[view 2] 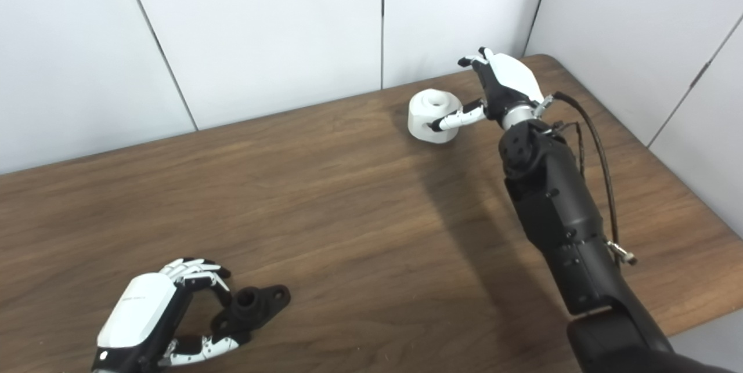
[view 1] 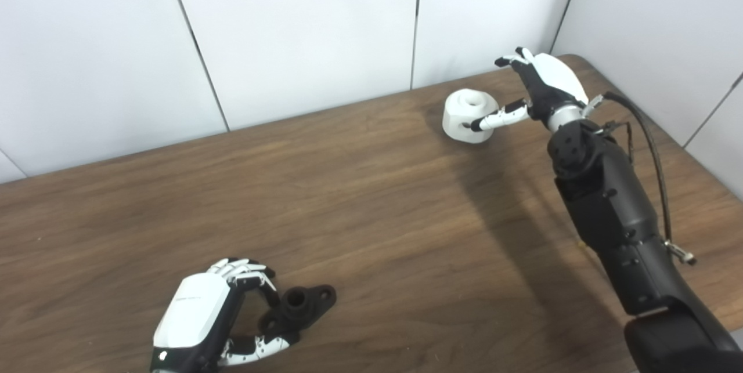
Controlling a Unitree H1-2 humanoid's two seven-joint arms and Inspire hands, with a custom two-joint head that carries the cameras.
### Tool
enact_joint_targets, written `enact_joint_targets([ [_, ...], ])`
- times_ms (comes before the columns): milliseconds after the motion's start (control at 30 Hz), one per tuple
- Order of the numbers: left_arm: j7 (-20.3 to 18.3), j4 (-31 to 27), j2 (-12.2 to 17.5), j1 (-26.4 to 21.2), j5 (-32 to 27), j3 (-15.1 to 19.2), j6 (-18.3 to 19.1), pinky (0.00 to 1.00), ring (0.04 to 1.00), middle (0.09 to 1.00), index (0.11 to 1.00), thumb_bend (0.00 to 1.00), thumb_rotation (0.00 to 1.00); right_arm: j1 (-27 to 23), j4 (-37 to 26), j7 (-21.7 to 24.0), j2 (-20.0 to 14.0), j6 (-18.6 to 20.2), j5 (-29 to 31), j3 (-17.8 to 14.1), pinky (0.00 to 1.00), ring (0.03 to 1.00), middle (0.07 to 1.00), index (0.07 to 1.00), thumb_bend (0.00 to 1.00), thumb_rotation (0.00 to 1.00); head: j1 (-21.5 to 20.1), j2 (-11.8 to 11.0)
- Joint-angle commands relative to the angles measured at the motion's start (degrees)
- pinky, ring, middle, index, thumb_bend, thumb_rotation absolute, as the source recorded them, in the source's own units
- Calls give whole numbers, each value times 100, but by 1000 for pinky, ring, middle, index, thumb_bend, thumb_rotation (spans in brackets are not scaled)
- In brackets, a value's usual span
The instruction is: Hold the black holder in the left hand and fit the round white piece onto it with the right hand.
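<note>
Round white piece (view 1: 469, 115) just beside right hand (view 1: 543, 90)

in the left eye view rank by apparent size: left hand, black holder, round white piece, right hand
1. left hand, nearest the camera, which inflates it
2. right hand
3. black holder and round white piece look alike; the holder is nearer, so no ranking.

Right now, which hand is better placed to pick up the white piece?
The right hand: its thumb already lies against the white piece at the far right of the table. The left hand is near the front edge, its fingers around the black holder.
</note>
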Motion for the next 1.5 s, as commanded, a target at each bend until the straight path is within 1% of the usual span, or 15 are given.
enact_joint_targets([
  [0, -107, 41, 122, 79, 31, 33, 12, 891, 823, 736, 485, 519, 43, -345, -58, 47, -174, -25, -93, -46, 1000, 1000, 1000, 847, 958, 318, -4, 8],
  [200, -90, 50, 113, 104, 31, 32, 3, 898, 824, 738, 485, 519, 43, -530, 214, 229, -255, -26, -141, 88, 1000, 1000, 1000, 808, 944, 341, -2, 18],
  [367, -139, 8, 103, 107, 65, 19, 42, 894, 826, 740, 486, 519, 43, -619, 400, 222, -284, -28, -102, 189, 1000, 1000, 1000, 789, 945, 346, 13, 33],
  [567, -44, 54, 92, 101, 31, 29, -33, 886, 820, 733, 485, 519, 43, -685, 603, 178, -328, -32, -59, 326, 1000, 1000, 1000, 771, 947, 355, 14, 27],
  [867, -91, 25, 53, 92, 63, 22, 44, 886, 823, 735, 485, 519, 43, -648, 670, 76, -413, -36, 62, 498, 1000, 1000, 993, 737, 937, 350, 49, 30],
  [1167, -98, 28, 54, 72, 8, 40, 35, 885, 823, 734, 485, 519, 43, -577, 658, -24, -452, -54, 274, 504, 1000, 1000, 985, 698, 920, 335, 43, 45],
  [1367, -64, 57, 60, 61, 3, 34, 0, 880, 818, 734, 485, 519, 43, -565, 604, -8, -493, -35, 248, 564, 1000, 1000, 972, 691, 904, 347, 34, 52],
  [1467, -59, 57, 62, 62, 6, 33, -2, 880, 817, 734, 485, 519, 43, -567, 589, -14, -465, -30, 254, 541, 1000, 1000, 969, 687, 895, 330, 56, 52],
])
